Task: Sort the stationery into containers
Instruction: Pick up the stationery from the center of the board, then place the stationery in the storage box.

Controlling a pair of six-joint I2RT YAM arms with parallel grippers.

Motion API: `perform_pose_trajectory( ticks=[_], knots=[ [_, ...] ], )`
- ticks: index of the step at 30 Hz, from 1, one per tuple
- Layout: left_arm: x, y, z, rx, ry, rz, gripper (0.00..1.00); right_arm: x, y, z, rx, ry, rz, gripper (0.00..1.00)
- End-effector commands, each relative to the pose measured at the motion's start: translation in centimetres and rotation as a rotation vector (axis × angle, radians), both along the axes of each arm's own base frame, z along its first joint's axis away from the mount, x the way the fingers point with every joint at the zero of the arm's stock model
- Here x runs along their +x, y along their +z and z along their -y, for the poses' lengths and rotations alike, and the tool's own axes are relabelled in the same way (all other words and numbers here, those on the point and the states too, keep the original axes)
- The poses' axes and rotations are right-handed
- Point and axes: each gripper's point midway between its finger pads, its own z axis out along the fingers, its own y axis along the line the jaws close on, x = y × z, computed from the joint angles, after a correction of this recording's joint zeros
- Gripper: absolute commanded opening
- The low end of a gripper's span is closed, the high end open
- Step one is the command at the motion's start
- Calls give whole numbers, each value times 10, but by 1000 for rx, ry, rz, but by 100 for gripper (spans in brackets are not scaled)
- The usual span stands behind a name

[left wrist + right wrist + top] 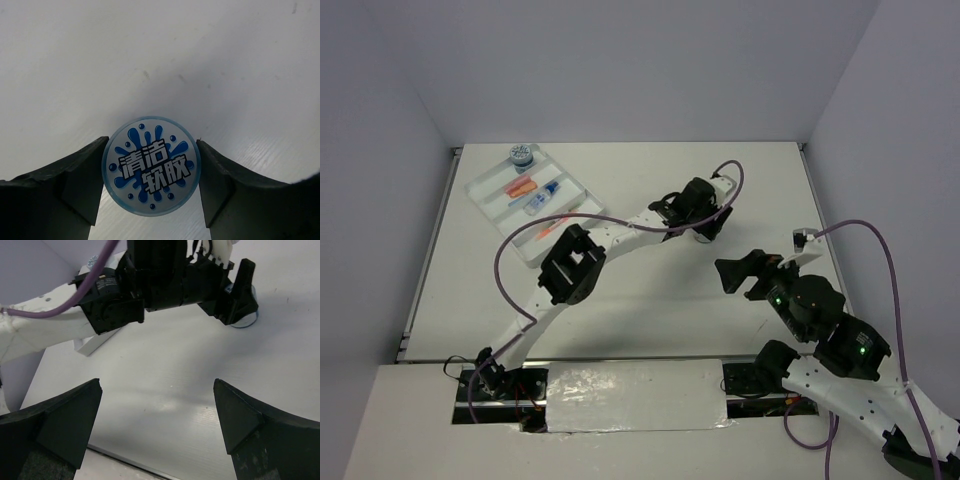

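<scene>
Pot (151,166) is held right of centre just above the table (650,310), well apart from the far-left tray (578,203). My left gripper (151,150) pinches its sides; my right gripper (157,390) is spread, empty. An off-centre grip could let the round wall squirt free.

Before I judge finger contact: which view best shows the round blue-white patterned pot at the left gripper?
Left wrist: the pot is seen from above, lid whole. Right wrist shows only its rim; top external, almost nothing.

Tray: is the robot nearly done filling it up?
Nearly. One pot, the bottle and pens already lie in the tray. The left jaws grip the second pot, just off the table. Only that looks left.
</scene>
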Motion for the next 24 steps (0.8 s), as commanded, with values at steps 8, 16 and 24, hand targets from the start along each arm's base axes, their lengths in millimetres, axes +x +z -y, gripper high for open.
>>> perform_pose_trajectory(
  ticks=[8,16,24],
  knots=[
    [137,205,-333,-145,887,159,0,38,-41,-67,-113,129,-63,100],
    [116,194,-592,-162,1368,66,0,64,-64,-114,-174,225,-125,100],
    [126,134,-654,-141,1408,-32,0,69,-71,-117,-206,232,-134,100]
  ],
)
